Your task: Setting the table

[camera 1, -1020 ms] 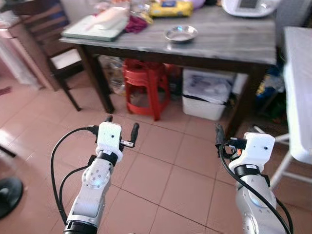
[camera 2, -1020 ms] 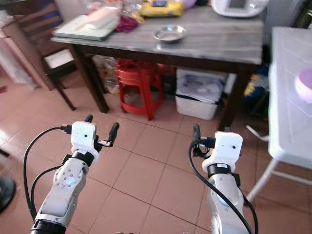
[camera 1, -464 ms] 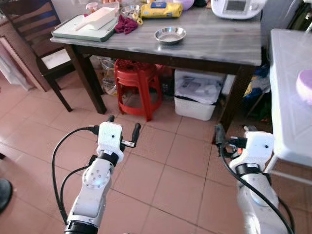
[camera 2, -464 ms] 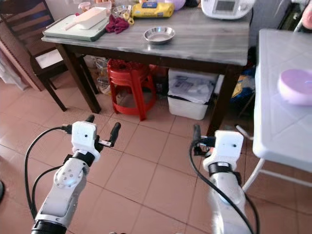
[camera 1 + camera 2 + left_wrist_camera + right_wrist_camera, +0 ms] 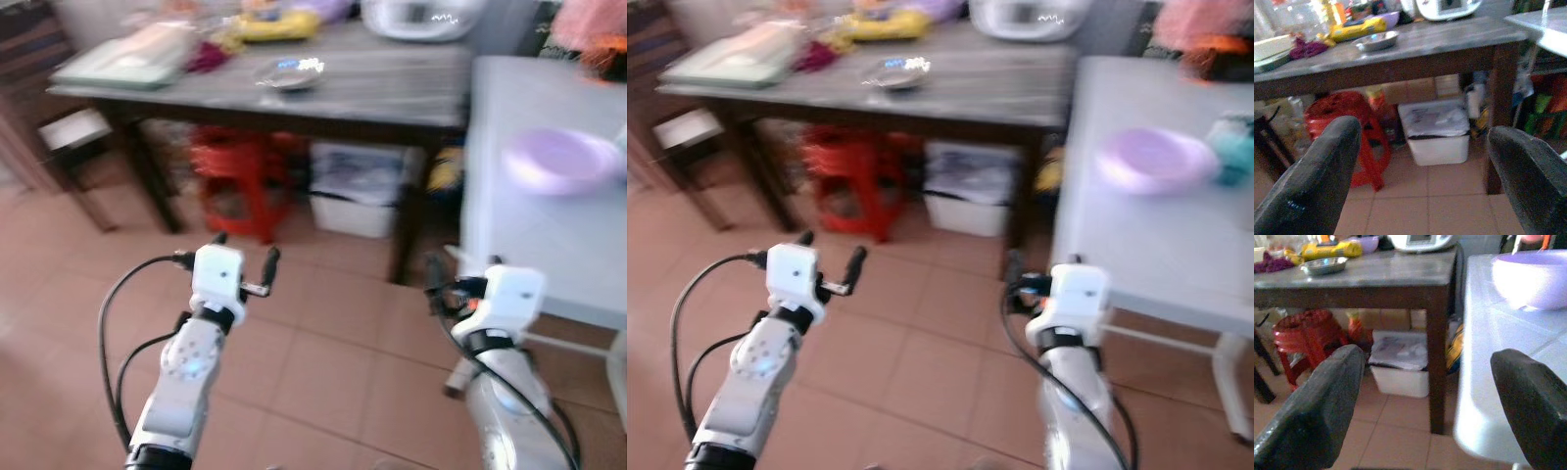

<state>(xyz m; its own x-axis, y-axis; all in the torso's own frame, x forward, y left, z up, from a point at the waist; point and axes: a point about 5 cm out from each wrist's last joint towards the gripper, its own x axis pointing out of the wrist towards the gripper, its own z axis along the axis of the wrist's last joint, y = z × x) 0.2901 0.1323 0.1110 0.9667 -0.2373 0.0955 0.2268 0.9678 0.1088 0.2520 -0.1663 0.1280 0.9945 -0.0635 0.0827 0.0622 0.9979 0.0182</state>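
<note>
My right gripper (image 5: 1425, 396) hangs empty with its fingers spread wide; my left gripper (image 5: 245, 262) is likewise open and holds nothing. The lilac bowl (image 5: 1151, 159) sits on the white table (image 5: 1136, 245), ahead of my right gripper, above it and a little to its outer side — well apart from my left; so the right arm is nearer. The head views are blurred, so I judge the bowl empty only tentatively.

A red plastic stool (image 5: 235, 186) is seen under the dark wooden table (image 5: 392, 88), with a white bin (image 5: 358, 191) lined with a bag set just beside it. A dark wooden chair (image 5: 59, 127) is placed at the table's left end. The floor (image 5: 323, 352) is laid with terracotta tiles.
</note>
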